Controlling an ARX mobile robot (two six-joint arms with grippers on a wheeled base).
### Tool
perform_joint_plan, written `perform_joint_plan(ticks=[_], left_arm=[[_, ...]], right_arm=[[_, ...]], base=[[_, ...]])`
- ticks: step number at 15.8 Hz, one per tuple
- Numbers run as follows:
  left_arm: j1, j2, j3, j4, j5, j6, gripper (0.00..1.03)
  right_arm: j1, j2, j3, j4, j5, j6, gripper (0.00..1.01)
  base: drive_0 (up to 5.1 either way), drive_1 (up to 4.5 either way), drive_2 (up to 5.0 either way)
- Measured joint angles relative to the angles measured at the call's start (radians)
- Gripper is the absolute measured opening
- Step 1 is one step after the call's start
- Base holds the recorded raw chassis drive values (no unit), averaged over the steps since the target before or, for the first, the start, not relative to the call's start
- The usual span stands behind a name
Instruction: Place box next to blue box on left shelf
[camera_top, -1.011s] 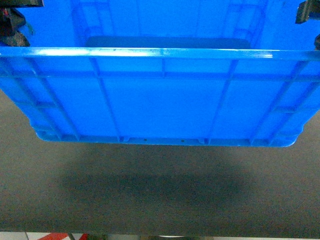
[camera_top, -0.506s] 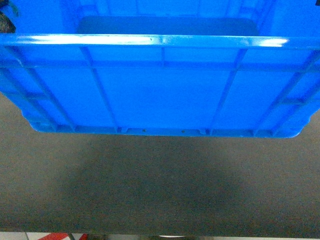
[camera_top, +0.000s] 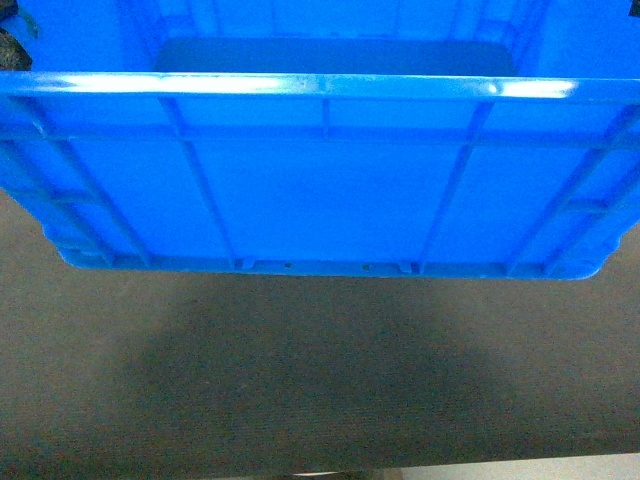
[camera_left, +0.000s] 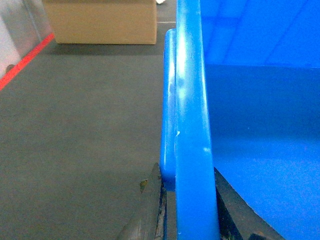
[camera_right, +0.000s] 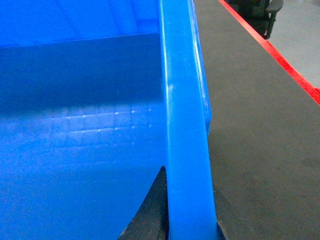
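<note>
Both grippers are clamping the box (camera_top: 320, 190) by its side rims, the left gripper (camera_left: 187, 210) and right gripper (camera_right: 187, 215), above the dark floor (camera_top: 320, 380). Both arms should be carrying it level.

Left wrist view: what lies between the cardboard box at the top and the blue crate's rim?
Only bare dark grey mat lies between the cardboard box and the blue crate, as the left wrist view shows.

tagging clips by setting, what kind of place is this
Probably a warehouse or factory floor. A big blue plastic crate is held over dark grey matting, a red line marks the mat's edge, and a cardboard box sits on the floor.
</note>
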Motion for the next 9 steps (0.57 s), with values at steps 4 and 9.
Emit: perform_joint_plan(ticks=[4,9], left_arm=[[0.0,0.0,0.0,0.002,0.002,0.0,0.14],[0.0,0.0,0.0,0.001,0.002,0.0,0.14]], right_arm=[[0.0,0.0,0.0,0.001,0.001,0.0,0.09],[0.0,0.0,0.0,0.001,0.001,0.0,0.09]], base=[[-1.4,-1.43,-1.4],[-1.4,-1.43,-1.4]])
